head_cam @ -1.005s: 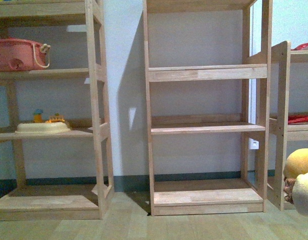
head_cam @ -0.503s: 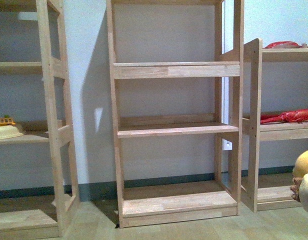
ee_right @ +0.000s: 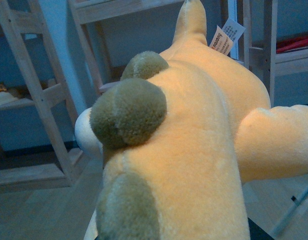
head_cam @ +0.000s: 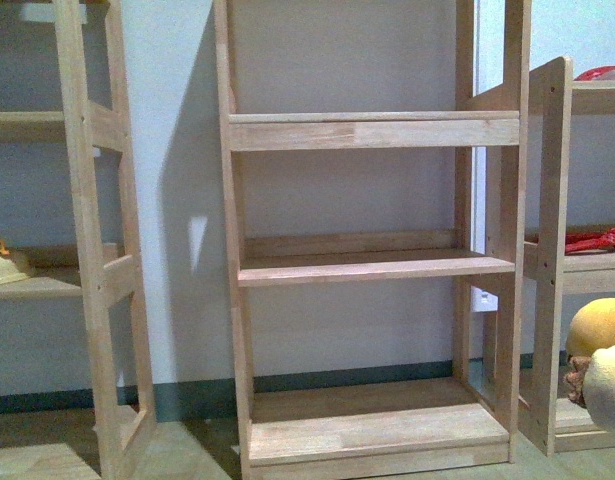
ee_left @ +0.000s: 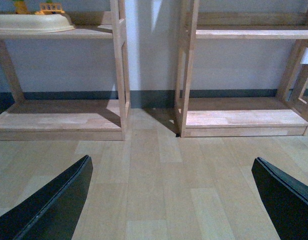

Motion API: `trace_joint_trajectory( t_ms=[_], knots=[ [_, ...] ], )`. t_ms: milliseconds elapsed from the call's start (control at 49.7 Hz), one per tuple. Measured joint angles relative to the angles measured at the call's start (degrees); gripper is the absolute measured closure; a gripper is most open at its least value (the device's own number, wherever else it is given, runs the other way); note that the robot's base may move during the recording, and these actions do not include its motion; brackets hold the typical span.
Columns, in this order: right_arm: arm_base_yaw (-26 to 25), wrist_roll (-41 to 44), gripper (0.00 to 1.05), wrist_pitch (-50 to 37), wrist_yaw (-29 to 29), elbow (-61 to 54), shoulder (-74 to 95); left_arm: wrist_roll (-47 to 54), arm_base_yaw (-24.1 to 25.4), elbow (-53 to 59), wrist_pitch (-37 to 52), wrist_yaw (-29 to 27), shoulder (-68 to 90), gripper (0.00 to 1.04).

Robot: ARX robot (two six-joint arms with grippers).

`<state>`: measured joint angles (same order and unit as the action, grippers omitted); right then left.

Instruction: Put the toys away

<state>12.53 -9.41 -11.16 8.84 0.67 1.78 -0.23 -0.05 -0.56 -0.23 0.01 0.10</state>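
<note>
The plush animal (ee_right: 194,150) is orange-yellow with olive-brown patches and a white tag (ee_right: 226,36), and it fills the right wrist view. My right gripper is shut on it, with its fingers hidden beneath the plush. In the front view the plush animal (head_cam: 599,340) shows at the right edge, low down, with a paler cream part below it. My left gripper (ee_left: 171,200) is open above the wood floor. Its black fingers (ee_left: 53,200) stand far apart with nothing between them.
A tall wooden shelf unit (head_cam: 372,265) stands straight ahead against the wall. A second unit (head_cam: 92,270) to its left holds a cream tray (ee_left: 31,21) with small toys. A third unit (head_cam: 552,260) on the right carries something red (head_cam: 592,240).
The front view has swung right and come closer: the middle shelf unit looks larger, and the left unit has slid toward the edge. The plush stays at the right edge.
</note>
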Motion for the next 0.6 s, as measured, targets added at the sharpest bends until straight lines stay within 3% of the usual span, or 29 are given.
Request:
trace_joint_trajectory(
  t_ms=[603],
  knots=[
    [-0.02, 0.00, 0.85, 0.00, 0.37, 0.00, 0.02, 0.00, -0.02, 0.00, 0.00, -0.04, -0.07, 0.06]
  ],
)
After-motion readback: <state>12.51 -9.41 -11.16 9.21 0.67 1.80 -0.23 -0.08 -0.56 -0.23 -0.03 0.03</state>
